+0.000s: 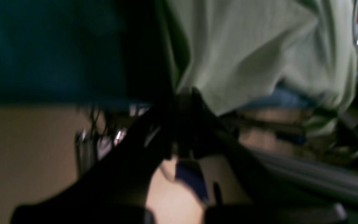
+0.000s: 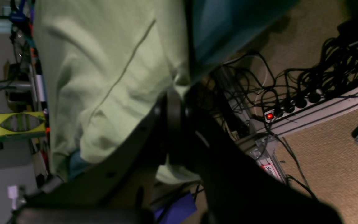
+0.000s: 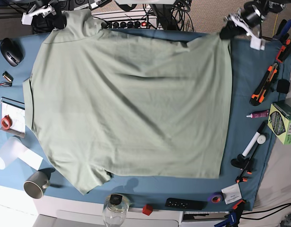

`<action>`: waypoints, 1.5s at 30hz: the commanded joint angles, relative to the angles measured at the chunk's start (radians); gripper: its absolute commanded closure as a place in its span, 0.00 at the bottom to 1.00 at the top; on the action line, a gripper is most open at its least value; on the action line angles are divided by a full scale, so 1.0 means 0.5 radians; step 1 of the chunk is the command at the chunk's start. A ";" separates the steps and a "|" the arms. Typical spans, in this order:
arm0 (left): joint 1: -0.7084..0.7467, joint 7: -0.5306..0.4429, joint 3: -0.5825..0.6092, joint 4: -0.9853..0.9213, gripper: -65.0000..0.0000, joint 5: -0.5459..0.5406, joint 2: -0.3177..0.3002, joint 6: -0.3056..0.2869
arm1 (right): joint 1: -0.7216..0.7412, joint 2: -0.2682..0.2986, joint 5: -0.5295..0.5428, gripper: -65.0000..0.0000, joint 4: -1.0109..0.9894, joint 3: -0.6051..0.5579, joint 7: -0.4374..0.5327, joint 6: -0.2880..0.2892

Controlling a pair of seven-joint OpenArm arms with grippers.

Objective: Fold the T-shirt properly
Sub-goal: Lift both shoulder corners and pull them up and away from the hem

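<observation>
The T-shirt (image 3: pixel 131 109) covers most of the blue table cloth (image 3: pixel 240 94), its far edge lifted at both corners. Only the base view gives this whole layout, with the mug (image 3: pixel 35 183) and remote (image 3: pixel 184 204) off the shirt's near hem. The right gripper (image 3: pixel 57 22) is clenched on the shirt's far corner; its wrist view shows the power strip (image 2: pixel 318 109) beneath. The left gripper (image 3: pixel 226 32) pinches the other far corner; its wrist view is blurred.
</observation>
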 commanded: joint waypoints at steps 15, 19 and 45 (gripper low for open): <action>0.220 -0.001 -0.011 0.234 1.00 -0.009 -0.018 -0.012 | -0.188 0.191 0.085 1.00 0.027 0.028 -0.034 0.018; 0.230 0.000 -0.011 0.234 1.00 -0.008 -0.018 -0.012 | -0.189 0.189 0.121 1.00 0.027 0.078 -0.068 0.018; 0.372 0.015 -0.191 0.373 1.00 -0.017 -0.018 -0.014 | -0.322 0.283 0.189 1.00 0.045 0.175 -0.146 0.018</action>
